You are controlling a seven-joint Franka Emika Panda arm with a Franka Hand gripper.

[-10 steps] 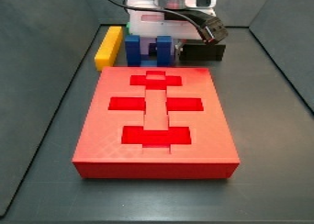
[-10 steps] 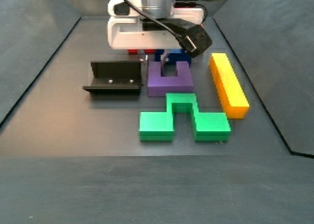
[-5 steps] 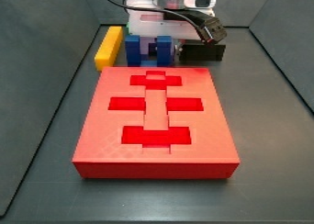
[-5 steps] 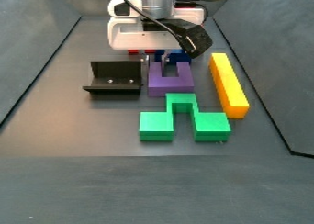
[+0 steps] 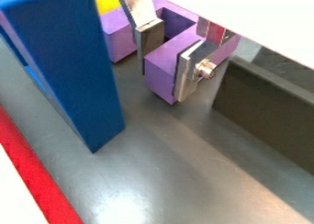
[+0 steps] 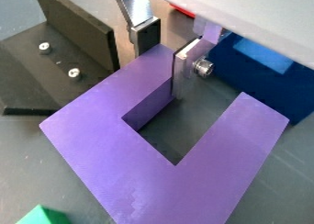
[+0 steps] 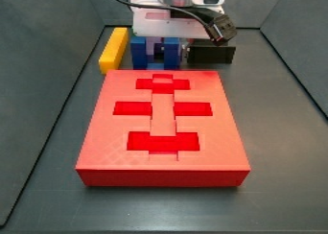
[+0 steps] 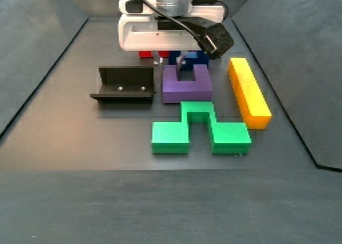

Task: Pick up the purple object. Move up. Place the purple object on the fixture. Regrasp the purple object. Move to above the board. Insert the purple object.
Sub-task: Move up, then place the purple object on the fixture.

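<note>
The purple object lies flat and low beside the fixture, its U-shape filling a wrist view. My gripper reaches down over its far end. In both wrist views the silver fingers stand on either side of one prong, the gripper shut on it with a plate flat against the prong's outer face. I cannot tell whether the block has left the floor. The red board fills the front of a side view, where the blue blocks hide the purple object.
A yellow bar lies beside the purple object and a green block in front of it. Dark blue upright blocks stand close by the gripper; one looms large in a wrist view. The fixture's black wall is near one finger.
The gripper held still between the two earlier moments, and has now risen very slightly. The purple object looks almost unmoved.
</note>
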